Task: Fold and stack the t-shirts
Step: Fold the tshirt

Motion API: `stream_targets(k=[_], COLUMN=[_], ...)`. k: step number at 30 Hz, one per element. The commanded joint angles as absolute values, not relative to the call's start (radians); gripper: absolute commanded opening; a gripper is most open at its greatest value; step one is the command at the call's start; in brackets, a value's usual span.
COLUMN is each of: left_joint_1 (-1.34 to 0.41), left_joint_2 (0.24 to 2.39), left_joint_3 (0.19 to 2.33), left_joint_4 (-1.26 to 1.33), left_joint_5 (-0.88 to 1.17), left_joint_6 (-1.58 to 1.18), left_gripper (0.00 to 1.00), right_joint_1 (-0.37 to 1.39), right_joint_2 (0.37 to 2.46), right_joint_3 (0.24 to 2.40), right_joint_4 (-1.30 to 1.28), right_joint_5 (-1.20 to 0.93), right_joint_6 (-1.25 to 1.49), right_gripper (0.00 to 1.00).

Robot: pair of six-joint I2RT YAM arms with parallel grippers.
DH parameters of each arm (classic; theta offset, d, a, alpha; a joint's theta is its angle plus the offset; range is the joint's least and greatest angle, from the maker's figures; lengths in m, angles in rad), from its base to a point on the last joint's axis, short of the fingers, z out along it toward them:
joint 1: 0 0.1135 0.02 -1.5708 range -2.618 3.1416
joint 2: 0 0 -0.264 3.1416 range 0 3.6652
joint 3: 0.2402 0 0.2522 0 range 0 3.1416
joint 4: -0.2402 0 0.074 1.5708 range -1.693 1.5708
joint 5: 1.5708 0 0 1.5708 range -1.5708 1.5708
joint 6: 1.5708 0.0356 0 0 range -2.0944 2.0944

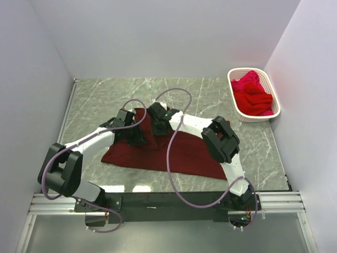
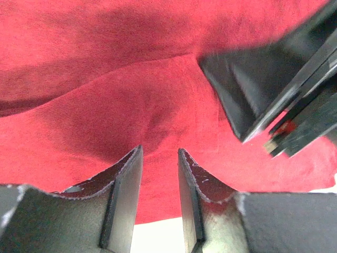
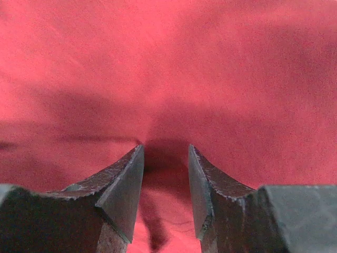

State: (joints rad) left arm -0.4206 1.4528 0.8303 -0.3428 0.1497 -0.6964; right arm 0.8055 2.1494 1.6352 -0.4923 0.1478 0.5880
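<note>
The grey marble-patterned table [image 1: 105, 95] fills the floor of the white-walled cell. A dark maroon t-shirt [image 1: 189, 153] lies spread across its near middle, mostly flat, its near edge running slantwise from the left arm toward the right arm's base, its far edge bunched under the two wrists.

The left arm [image 1: 89, 141] reaches in from the near left and the right arm [image 1: 221, 139] bends in from the near right; both meet over the far part of the shirt. A white slotted basket [image 1: 235, 108] sits at the far right corner, well apart from the spread shirt, and holds crumpled brighter red t-shirts [image 1: 253, 95].

The left gripper [image 1: 136, 138] is down on the shirt's far left part. In its wrist view the fingers stand partly apart with their tips against the cloth, a ridge of fabric running just beyond them; whether they pinch it cannot be told. The right gripper [image 1: 159, 126] is just beside it, likewise partly parted with its tips pressed into the cloth, and a pinch cannot be confirmed.
</note>
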Motion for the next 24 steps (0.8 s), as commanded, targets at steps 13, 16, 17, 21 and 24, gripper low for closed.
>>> stream_targets(k=[13,16,17,21,24], left_joint_1=[-0.359,-0.353,-0.35,-0.328,-0.327], left_joint_2=[1.379,1.381,1.379,1.365,1.37], left_joint_3=[0.865,0.832,0.824,0.784,0.772], left_joint_4=[-0.4,-0.396,-0.393,-0.374,-0.373], left_joint_5=[-0.063,-0.069,-0.072,-0.069,-0.071], left_joint_6=[-0.782,-0.787,-0.79,-0.796,-0.795], left_gripper=[0.4,0.38,0.38,0.35,0.34], right_joint_1=[0.87,0.87,0.873,0.884,0.887], right_joint_2=[1.954,1.954,1.951,1.934,1.922], right_joint_3=[1.457,1.479,1.488,1.47,1.444], right_joint_4=[-0.368,-0.386,-0.394,-0.402,-0.393], right_joint_5=[0.31,0.307,0.308,0.336,0.328], right_joint_6=[0.64,0.621,0.62,0.626,0.632], right_gripper=[0.46,0.46,0.47,0.46,0.46])
